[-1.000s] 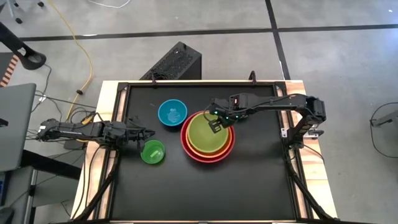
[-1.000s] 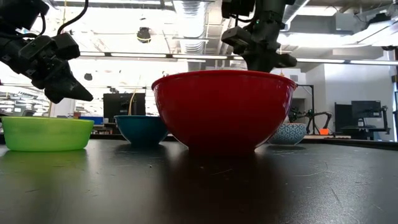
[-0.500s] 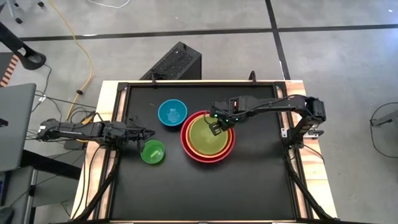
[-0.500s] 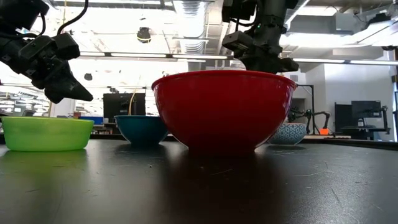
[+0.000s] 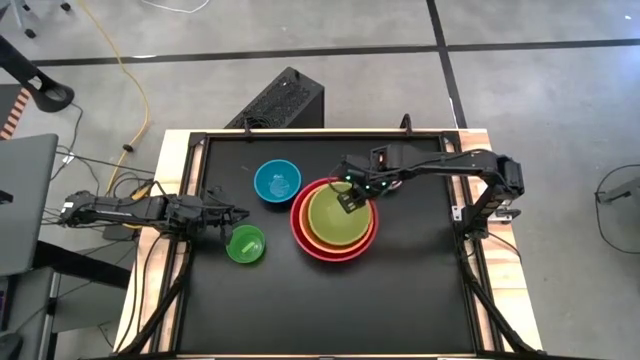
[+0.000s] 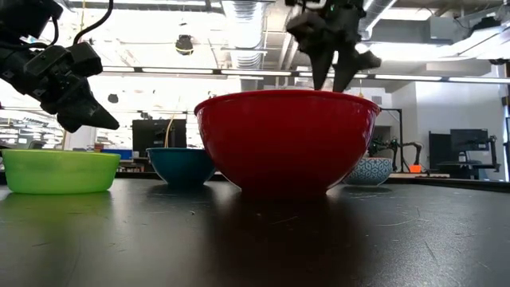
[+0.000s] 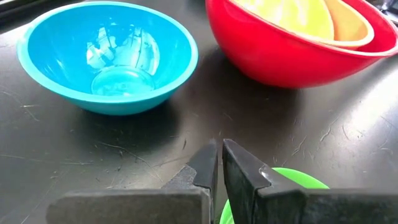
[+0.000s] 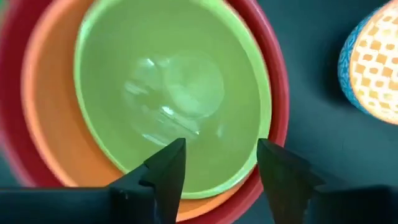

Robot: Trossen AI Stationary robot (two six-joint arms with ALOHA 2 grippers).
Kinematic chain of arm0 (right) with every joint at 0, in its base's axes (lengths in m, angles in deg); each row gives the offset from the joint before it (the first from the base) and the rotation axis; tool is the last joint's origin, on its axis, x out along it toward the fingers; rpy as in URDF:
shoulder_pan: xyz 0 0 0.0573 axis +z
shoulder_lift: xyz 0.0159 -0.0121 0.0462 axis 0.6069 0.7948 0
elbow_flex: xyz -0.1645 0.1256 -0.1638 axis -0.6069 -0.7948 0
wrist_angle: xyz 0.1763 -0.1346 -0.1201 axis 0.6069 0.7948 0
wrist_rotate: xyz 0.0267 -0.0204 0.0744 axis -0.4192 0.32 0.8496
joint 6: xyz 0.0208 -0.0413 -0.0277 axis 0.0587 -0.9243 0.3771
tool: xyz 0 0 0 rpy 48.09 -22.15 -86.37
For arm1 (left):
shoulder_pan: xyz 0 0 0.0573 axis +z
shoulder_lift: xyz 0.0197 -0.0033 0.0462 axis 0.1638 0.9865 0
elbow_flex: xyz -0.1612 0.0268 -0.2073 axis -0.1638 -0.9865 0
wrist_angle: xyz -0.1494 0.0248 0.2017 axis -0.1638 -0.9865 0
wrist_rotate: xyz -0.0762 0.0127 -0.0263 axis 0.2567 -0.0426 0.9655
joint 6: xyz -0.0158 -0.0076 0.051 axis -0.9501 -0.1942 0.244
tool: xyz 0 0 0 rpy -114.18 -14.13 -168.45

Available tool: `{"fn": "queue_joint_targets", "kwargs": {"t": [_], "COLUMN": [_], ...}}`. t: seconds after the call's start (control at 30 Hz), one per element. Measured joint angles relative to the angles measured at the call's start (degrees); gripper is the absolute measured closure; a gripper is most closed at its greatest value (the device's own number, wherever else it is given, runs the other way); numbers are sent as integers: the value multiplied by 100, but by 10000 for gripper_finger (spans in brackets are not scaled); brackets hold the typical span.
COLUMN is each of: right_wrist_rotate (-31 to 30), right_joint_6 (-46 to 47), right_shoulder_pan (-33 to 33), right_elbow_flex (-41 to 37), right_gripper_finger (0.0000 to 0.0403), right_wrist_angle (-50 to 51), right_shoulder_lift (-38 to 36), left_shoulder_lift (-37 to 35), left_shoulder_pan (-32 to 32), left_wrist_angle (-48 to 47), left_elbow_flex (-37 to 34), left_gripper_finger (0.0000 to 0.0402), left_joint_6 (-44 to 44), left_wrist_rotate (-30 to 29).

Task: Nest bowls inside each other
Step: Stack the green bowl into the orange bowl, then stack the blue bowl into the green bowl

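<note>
The lime green bowl (image 5: 336, 217) sits in the orange bowl (image 8: 53, 124), which sits in the large red bowl (image 5: 303, 235) at mid-table. My right gripper (image 5: 350, 198) hangs open just above the lime bowl's far rim, fingers pointing down, touching nothing (image 8: 217, 163) (image 6: 333, 68). A blue bowl (image 5: 277, 181) and the smallest bright green bowl (image 5: 246, 244) stand on their bases left of the stack. A speckled bowl (image 8: 373, 62) stands beyond the stack's right side. My left gripper (image 5: 235, 213) waits shut above the bright green bowl (image 7: 283, 182), clear of it.
The black tabletop (image 5: 330, 310) has free room along its near half and right side. A raised frame (image 5: 300, 132) runs round the table's edges. The blue bowl (image 7: 109, 56) and the red bowl (image 7: 292, 46) lie just ahead of my left gripper.
My right gripper has opened, letting go of the lime green bowl's far rim, and has risen a little above the stack. The lime green bowl stays nested in the orange bowl.
</note>
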Motion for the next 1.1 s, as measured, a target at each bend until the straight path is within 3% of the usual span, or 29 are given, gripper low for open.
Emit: {"fn": "queue_joint_targets", "kwargs": {"t": [0.23, 0.43, 0.73, 0.9, 1.1], "right_wrist_rotate": [-49, -712, -642, -307, 31], "right_joint_6": [-150, -85, -424, -582, -864], "right_shoulder_pan": [314, 579, -321, -946, -1109], "right_elbow_flex": [890, 992, 985, 978, 985], "right_gripper_finger": [186, 187, 187, 187, 187], "right_wrist_angle": [-266, -1993, -3636, -3866, -4298], "right_shoulder_lift": [-2, 106, 1378, 2050, 2486], "left_shoulder_lift": [2, 1, 1, 0, 2], "left_shoulder_pan": [-2, 0, -1, -2, -2], "left_wrist_angle": [0, -2, 0, -4, -150], "left_elbow_flex": [0, 0, -2, -2, -2], "left_gripper_finger": [388, 388, 388, 388, 388], "left_joint_6": [0, 0, 0, 0, 0], "left_wrist_rotate": [0, 0, 8, 103, 105]}}
